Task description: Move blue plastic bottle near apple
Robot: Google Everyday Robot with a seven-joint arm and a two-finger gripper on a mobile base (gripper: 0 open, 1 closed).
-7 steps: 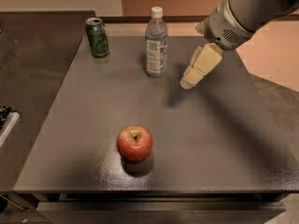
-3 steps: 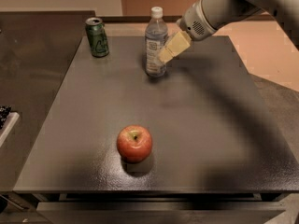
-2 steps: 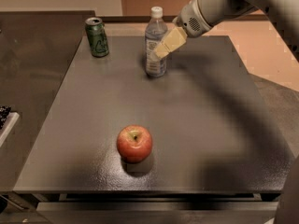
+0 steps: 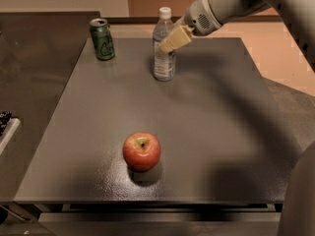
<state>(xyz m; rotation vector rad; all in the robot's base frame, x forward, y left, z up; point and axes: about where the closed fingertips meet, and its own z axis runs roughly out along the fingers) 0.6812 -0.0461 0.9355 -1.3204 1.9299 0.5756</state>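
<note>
The blue plastic bottle (image 4: 163,53) stands upright at the back middle of the dark table (image 4: 206,122), white cap on top. The red apple (image 4: 141,151) sits near the table's front, well apart from the bottle. My gripper (image 4: 170,42) comes in from the upper right on the grey arm, and its cream fingers (image 4: 176,37) overlap the bottle's upper right side at about label height. I cannot tell whether they grip the bottle.
A green can (image 4: 102,39) stands at the back left, left of the bottle. A darker counter (image 4: 34,63) adjoins the table on the left. A keyboard-like edge (image 4: 5,124) shows at the far left.
My gripper has moved left from open space at the bottle's right until its fingers reach the bottle's upper part. The bottle, can and apple have not moved.
</note>
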